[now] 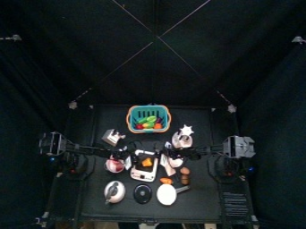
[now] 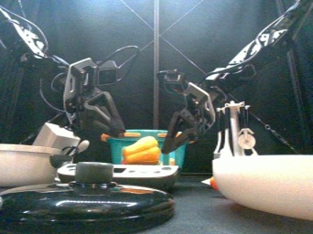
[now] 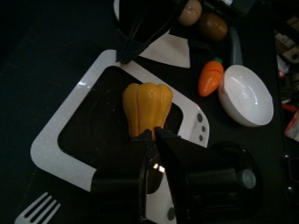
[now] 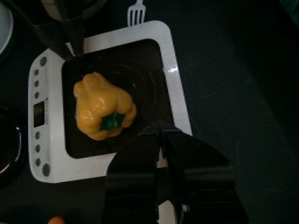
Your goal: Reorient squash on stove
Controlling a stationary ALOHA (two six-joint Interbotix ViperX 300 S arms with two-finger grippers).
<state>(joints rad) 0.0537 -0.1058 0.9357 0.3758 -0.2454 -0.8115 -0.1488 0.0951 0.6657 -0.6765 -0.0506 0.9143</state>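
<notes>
Left gripper (image 2: pixel 102 121): hung low over the left half of the table, pointed down at the stove (image 4: pixel 172 70). In its wrist view both dark fingers are seen just beside the near end of the squash (image 3: pixel 146 107). They are drawn nearly together, with only a narrow gap at the tips, but it cannot be told whether the squash is touched.

Right gripper (image 4: pixel 162 140): brought in from the opposite side, over the stove's edge. Its jaws are seen drawn almost together, with only a narrow slit left and nothing between them. The squash is just beside the tips and is not held.

Squash: found lying on the stove's black surface, roughly central, between the two grippers. A green stem is seen at the end nearer the right gripper. It is yellow-orange and lobed.

Stove: white-framed, set at the middle of the table in the top view, with a control strip along one short side.

Surroundings:
- an orange toy vegetable (image 3: pixel 211 77) is noted beside a white bowl (image 3: pixel 247 94), off the stove
- a white fork (image 4: pixel 135 11) is seen just past the stove's far edge
- a green basket (image 1: pixel 148 115) is placed behind the stove
- a black lid (image 2: pixel 86 196) is seen at the table's front edge
</notes>
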